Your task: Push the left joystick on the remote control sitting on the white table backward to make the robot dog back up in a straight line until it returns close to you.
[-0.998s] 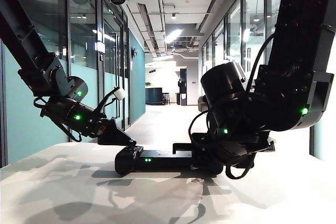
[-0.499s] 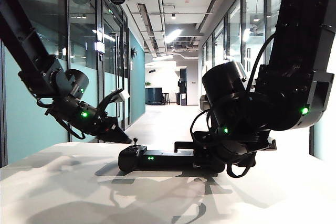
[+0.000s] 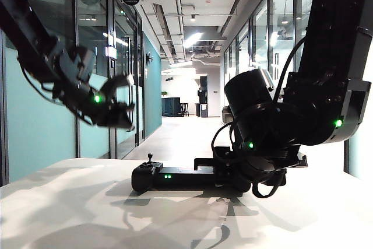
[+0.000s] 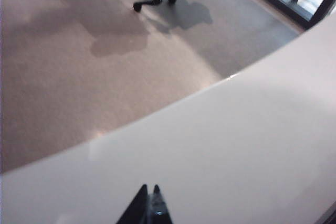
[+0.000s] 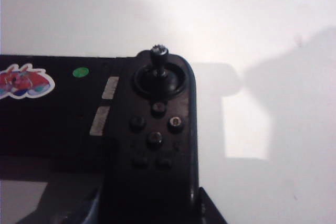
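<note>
A black remote control (image 3: 175,176) lies on the white table (image 3: 70,214), its left joystick (image 3: 150,158) upright and untouched. The left gripper (image 4: 149,203) hovers above, well clear, fingertips pressed together. The right gripper (image 5: 149,205) (jaws straddling the controller's right end) is opening.

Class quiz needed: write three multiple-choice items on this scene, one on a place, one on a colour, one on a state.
1. The right pincer is: A at the remote control's end; B beside a chair; C touching the ceiling.
2. The table is: A green; B white; C red.
3. The left pincer is: A gripping the remote control; B wide open; C shut.
Key: A, its fingers flank the remote control's end; B, the tabletop shows white; C, its tips meet, raised above the table.
</note>
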